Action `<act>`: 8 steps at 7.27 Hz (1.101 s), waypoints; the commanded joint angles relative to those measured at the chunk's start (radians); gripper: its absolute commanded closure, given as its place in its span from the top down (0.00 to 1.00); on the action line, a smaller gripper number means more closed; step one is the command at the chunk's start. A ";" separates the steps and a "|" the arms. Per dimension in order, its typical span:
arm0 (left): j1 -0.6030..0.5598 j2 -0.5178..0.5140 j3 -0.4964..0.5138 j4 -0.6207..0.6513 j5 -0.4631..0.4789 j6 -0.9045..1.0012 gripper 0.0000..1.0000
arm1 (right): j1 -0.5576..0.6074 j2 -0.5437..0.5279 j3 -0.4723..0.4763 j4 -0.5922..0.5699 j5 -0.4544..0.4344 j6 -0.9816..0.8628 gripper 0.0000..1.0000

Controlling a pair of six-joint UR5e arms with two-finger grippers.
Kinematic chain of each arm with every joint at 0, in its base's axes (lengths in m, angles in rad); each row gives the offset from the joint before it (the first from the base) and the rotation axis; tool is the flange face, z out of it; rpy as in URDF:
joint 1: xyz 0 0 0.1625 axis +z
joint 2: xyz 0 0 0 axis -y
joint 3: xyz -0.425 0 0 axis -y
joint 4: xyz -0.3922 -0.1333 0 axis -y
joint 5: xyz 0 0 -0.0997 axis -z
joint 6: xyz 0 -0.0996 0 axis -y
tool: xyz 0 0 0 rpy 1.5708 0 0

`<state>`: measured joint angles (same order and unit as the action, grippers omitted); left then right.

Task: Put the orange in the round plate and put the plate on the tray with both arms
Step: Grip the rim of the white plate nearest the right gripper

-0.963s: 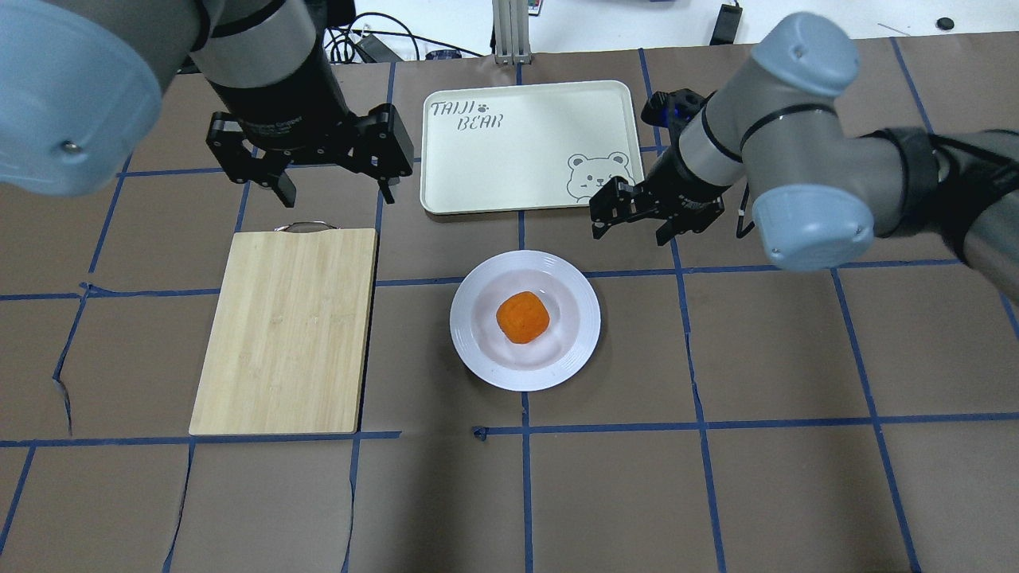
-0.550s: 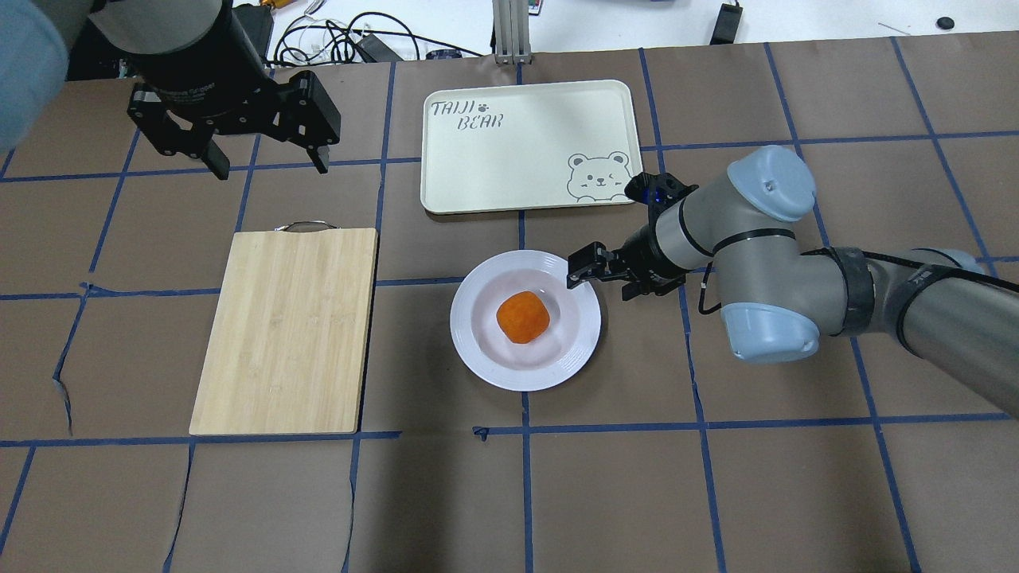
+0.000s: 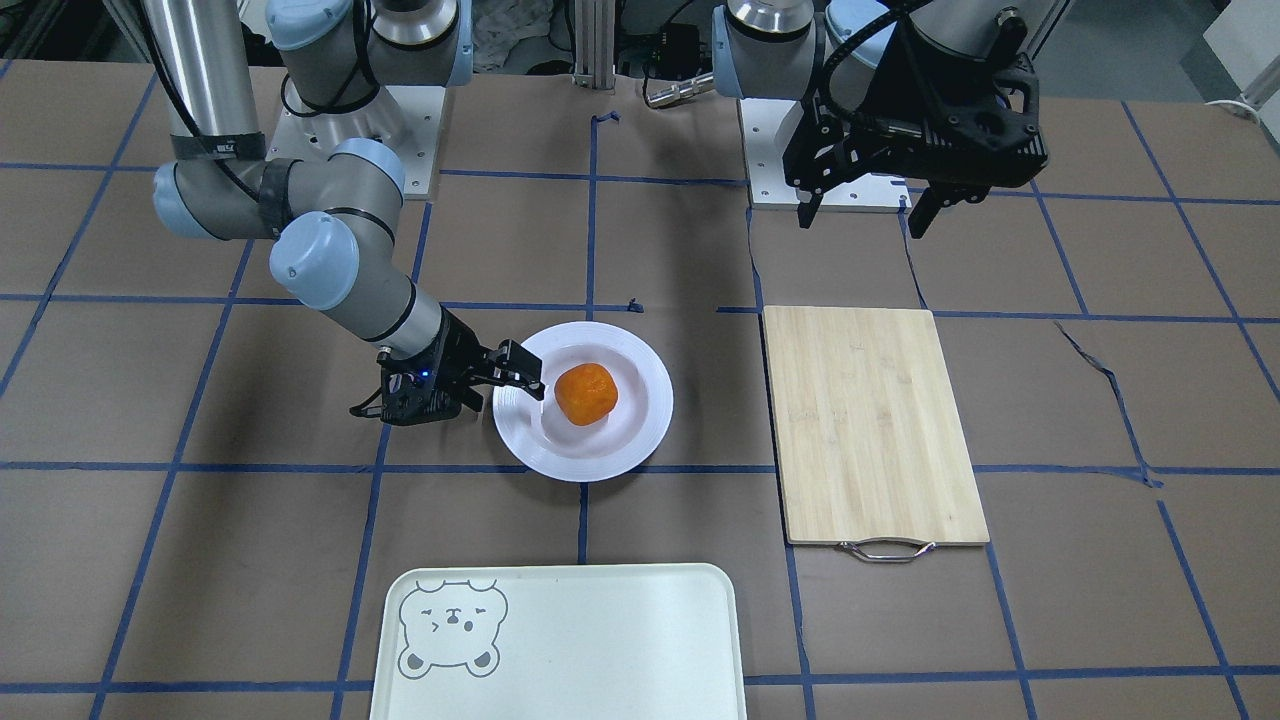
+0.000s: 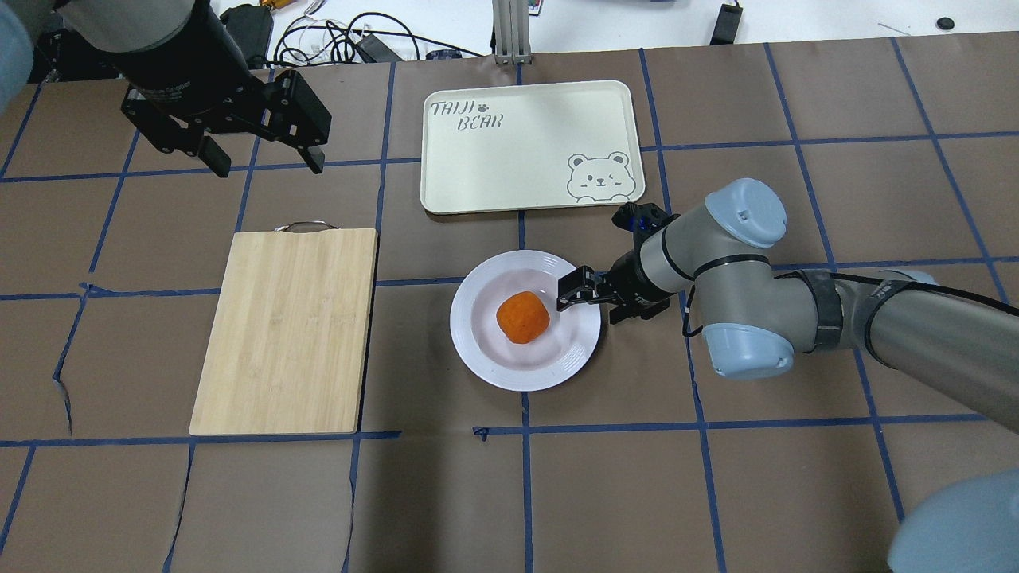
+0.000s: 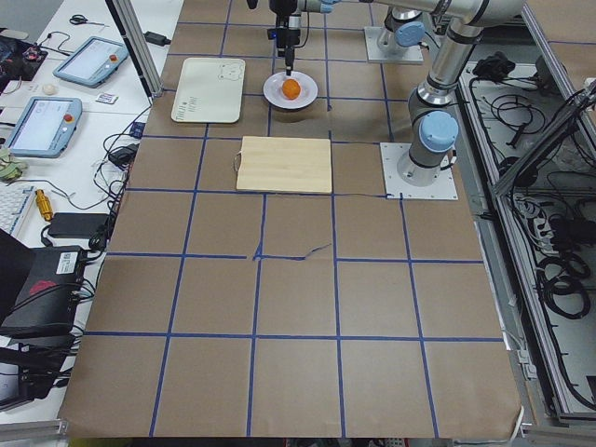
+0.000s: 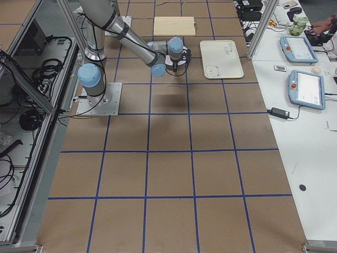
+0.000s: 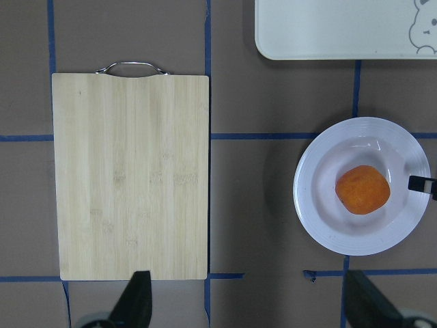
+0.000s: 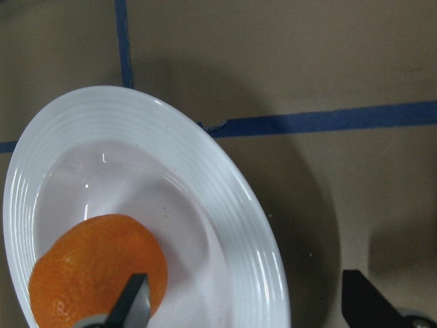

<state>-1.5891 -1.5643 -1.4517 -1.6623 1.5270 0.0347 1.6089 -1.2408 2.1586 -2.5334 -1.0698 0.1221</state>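
The orange lies in the sunken middle of the round plate, which rests on the table in front of the tray. My right gripper is open and straddles the plate's right rim. In the right wrist view one finger hangs inside, just by the orange, and the other is outside the plate's rim. Whether either touches the plate I cannot tell. My left gripper hangs open and empty, high over the table's far left.
A bamboo cutting board with a metal handle lies left of the plate, below the left gripper. The tray holds nothing. Cables and a metal post sit beyond the table's far edge.
My right gripper came down from beside the tray's bear corner to the plate's right rim, still open. The left gripper drew back toward the far left.
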 commanded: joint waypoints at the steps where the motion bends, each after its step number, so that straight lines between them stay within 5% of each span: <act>1: 0.005 0.007 -0.002 0.009 0.004 0.028 1.00 | 0.014 0.029 0.001 -0.004 0.001 0.007 1.00; 3: 0.005 0.012 -0.004 0.010 0.016 0.031 1.00 | 0.028 0.029 0.001 -0.005 0.001 0.019 0.88; 7: 0.008 0.027 -0.006 -0.001 0.015 0.040 1.00 | 0.026 0.029 0.003 -0.001 -0.015 0.021 0.25; 8: 0.011 0.027 -0.006 -0.002 0.015 0.040 1.00 | 0.028 0.027 0.001 -0.001 -0.013 0.022 0.18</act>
<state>-1.5807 -1.5395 -1.4566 -1.6614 1.5417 0.0744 1.6363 -1.2121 2.1611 -2.5343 -1.0793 0.1434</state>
